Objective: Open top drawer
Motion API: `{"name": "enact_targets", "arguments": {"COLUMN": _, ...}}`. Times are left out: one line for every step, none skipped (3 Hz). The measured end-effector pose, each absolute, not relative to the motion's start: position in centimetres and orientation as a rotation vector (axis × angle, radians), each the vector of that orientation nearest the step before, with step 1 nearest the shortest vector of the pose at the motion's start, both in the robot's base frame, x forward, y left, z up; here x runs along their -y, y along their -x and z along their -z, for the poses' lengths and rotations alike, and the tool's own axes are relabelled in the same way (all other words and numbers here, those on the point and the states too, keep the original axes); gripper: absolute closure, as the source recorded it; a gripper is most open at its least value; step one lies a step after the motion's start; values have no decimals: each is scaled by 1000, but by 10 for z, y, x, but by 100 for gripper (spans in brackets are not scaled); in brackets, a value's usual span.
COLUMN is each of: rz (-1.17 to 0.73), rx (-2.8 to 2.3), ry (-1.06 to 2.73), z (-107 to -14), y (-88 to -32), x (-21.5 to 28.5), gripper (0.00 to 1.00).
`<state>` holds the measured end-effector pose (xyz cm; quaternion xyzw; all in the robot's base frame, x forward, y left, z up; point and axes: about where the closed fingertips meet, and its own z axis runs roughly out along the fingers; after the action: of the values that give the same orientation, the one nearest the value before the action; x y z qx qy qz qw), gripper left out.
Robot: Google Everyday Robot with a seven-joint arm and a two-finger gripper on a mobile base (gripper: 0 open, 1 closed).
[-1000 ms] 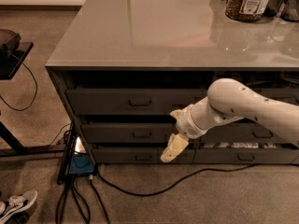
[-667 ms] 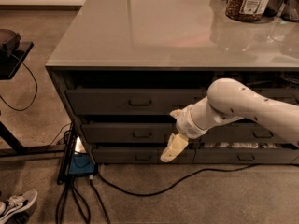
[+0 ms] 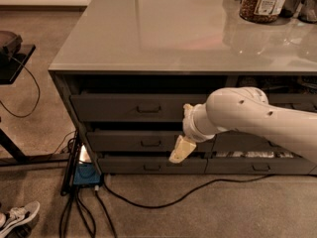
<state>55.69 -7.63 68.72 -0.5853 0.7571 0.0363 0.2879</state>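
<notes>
The top drawer is a wide dark-grey panel under the counter edge, with a small rectangular pull handle at its centre. Its front stands slightly forward of the frame. My gripper hangs from the white arm in front of the second drawer, below and to the right of the top drawer's handle, not touching it. Its pale fingers point down and left.
A third drawer lies below. Equally wide drawers of the neighbouring stack are to the right, behind my arm. A grey countertop carries a jar. Cables and a blue box lie on the floor at left.
</notes>
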Motion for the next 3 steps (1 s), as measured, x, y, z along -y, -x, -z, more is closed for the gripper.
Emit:
{"name": "enact_targets", "arguments": {"rz": 110, "rx": -1971, "ry": 1570, "z": -715, "y": -574, "x": 70, "gripper": 0}}
{"name": "enact_targets", "arguments": {"rz": 206, "rx": -1967, "ry": 1578, "z": -726, "y": -596, "x": 79, "gripper": 0}}
{"name": "enact_targets", "arguments": {"rz": 265, "rx": -1909, "ry": 1615, "z": -741, "y": -630, "x": 90, "gripper": 0}}
